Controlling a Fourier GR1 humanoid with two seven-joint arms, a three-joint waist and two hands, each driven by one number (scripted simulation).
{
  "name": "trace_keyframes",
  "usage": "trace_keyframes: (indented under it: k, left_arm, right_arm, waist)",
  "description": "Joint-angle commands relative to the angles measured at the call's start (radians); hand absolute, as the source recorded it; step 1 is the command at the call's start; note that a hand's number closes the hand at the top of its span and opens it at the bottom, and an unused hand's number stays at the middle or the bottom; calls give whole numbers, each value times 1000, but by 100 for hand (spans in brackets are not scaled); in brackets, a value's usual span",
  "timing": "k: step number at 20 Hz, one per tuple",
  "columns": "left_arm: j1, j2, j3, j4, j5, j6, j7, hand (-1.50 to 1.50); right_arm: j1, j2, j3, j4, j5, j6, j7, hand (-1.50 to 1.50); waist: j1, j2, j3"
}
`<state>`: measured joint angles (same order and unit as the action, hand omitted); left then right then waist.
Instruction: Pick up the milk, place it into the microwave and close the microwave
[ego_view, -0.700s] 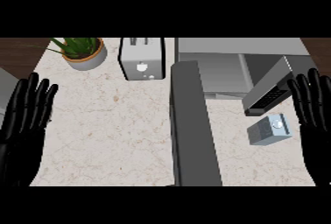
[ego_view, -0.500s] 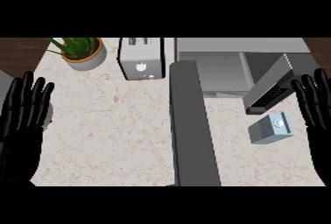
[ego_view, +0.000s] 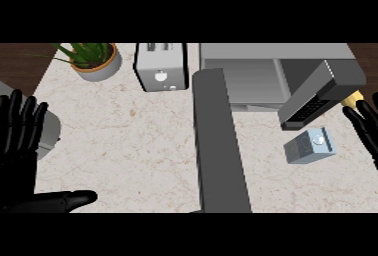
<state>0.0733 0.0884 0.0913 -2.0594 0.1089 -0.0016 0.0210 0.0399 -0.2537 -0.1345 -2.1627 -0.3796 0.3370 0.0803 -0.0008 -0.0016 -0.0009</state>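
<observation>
Pale speckled counter (ego_view: 133, 145) carries everything. Milk carton (ego_view: 310, 146) lies on it just in front of the open microwave (ego_view: 255, 80), right of the long grey door (ego_view: 218, 150). It looks like a small stiff box, probably light, with smooth sides that may slip; I would take it across its two flat sides. Right hand (ego_view: 365, 125) is near the carton, not touching, fingers straight. Left hand (ego_view: 22, 150) is far left of it, fingers spread, holding nothing.

Speckled counter (ego_view: 125, 145) carries potted plant (ego_view: 94, 60), toaster (ego_view: 160, 66), open microwave (ego_view: 273, 75) at back; milk carton (ego_view: 310, 146) lying right.
</observation>
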Motion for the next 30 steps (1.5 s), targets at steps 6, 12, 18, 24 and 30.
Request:
trace_keyframes:
  k: [6, 12, 18, 24, 30]
  left_arm:
    - [156, 12, 65, -94, 77, -90, -27, -150]
    - [149, 33, 125, -106, 142, -133, -3, -150]
    - [322, 6, 177, -207, 213, -233, -38, -150]
    - [351, 1, 242, -240, 265, -260, -5, -150]
    - [406, -57, 191, -270, 202, -293, -37, -150]
  right_arm:
    - [97, 22, -87, -45, 26, 46, -1, -150]
    - [63, 31, -90, 94, 96, 76, -31, -150]
    - [130, 52, -113, 143, 124, 138, -91, -150]
    - [72, 88, -102, 250, 215, 89, -125, -150]
    - [53, 83, -165, 527, 357, 68, -369, -150]
  waist:
    - [2, 0, 1]
    - [3, 2, 1]
    - [6, 1, 1]
    - [7, 1, 1]
    - [11, 1, 2]
